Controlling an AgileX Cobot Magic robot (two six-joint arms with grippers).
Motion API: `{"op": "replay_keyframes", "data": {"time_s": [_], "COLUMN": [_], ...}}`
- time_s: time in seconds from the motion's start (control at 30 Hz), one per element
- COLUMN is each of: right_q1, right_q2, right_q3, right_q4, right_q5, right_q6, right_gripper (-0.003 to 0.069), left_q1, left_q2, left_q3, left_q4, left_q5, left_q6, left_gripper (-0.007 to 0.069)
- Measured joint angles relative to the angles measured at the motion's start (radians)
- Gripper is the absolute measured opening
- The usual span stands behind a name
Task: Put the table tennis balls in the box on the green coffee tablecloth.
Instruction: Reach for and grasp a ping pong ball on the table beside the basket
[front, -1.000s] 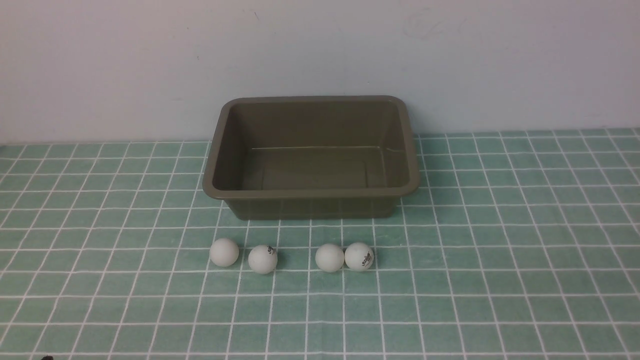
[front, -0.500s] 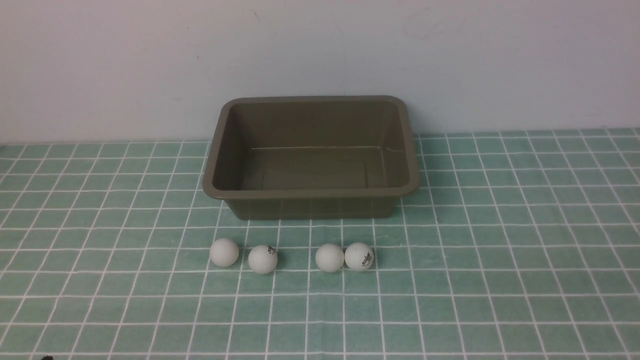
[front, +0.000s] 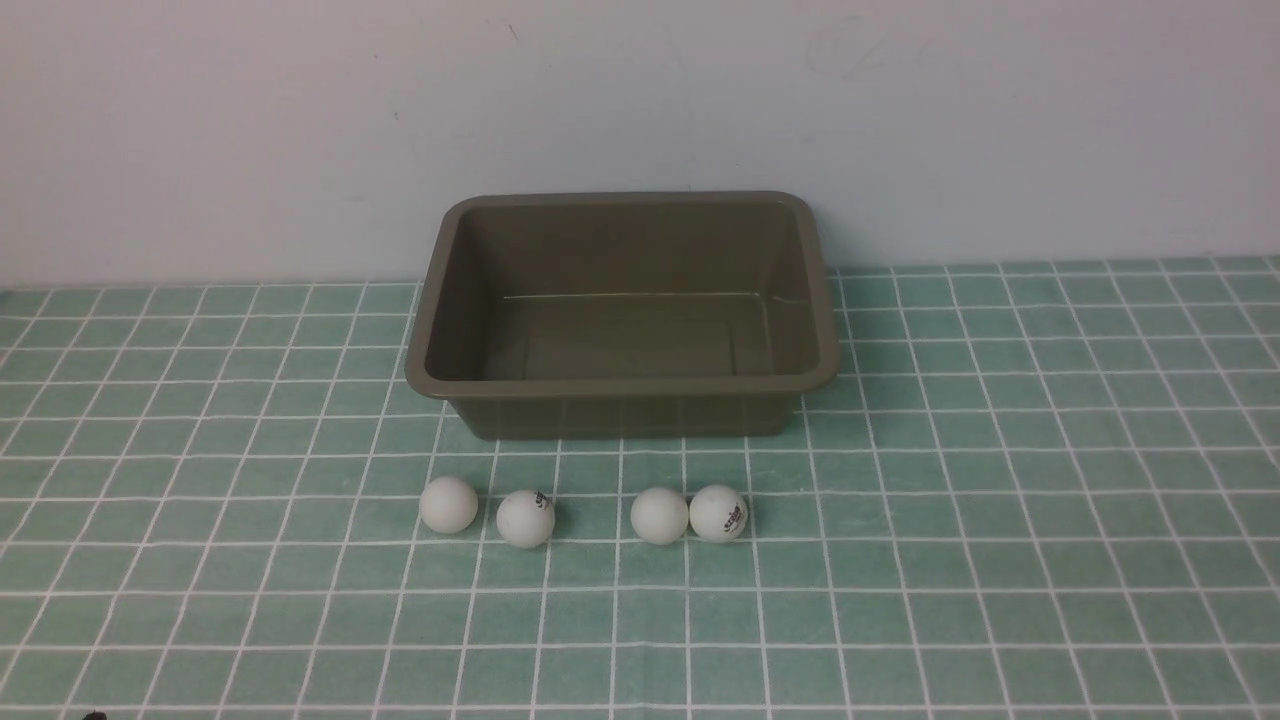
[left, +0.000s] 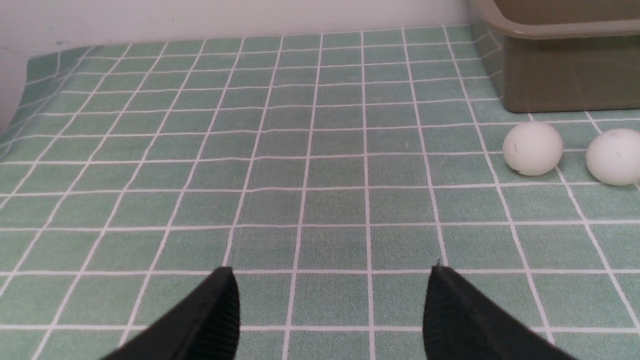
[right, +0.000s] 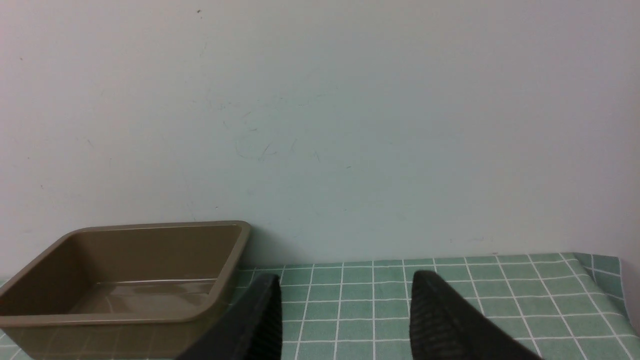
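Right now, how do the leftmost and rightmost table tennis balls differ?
The leftmost ball shows plain white in front view; the rightmost ball shows a dark logo. The leftmost ball stands apart from the second ball; the rightmost ball appears to touch the third ball. Both lie on the tablecloth before the box.

Muted greens, olive-brown, white and black.
The rectangular olive-brown plastic tub (front: 620, 408) is one plain colour. Of the four small matte white table tennis balls (front: 448, 504), two carry a small dark printed logo. The pale teal-green tablecloth (front: 1000, 500) bears a grid of thin white lines. The wall (front: 200, 130) is off-white. The left gripper (left: 332, 280) and right gripper (right: 345, 285) are black.
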Motion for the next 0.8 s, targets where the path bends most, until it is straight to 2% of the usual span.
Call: {"op": "replay_keyframes", "data": {"time_s": [0.57, 0.67, 0.8], "right_q1": [0.0, 0.0, 0.0], "right_q2": [0.0, 0.0, 0.0], "right_q3": [0.0, 0.0, 0.0], "right_q4": [0.029, 0.05, 0.056], "right_q5": [0.003, 0.003, 0.003], "right_q6": [0.0, 0.0, 0.0], "right_gripper": [0.0327, 0.0327, 0.0327], "left_q1": [0.0, 0.0, 0.0], "left_q2": [0.0, 0.0, 0.0], "left_q3": [0.002, 0.002, 0.002], "left_q4": [-0.017, -0.084, -0.249], "left_q5": [-0.036, -0.093, -0.133], "left_q6": [-0.007, -0.039, -0.081], "left_gripper": [0.0447, 0.0447, 0.0447]}}
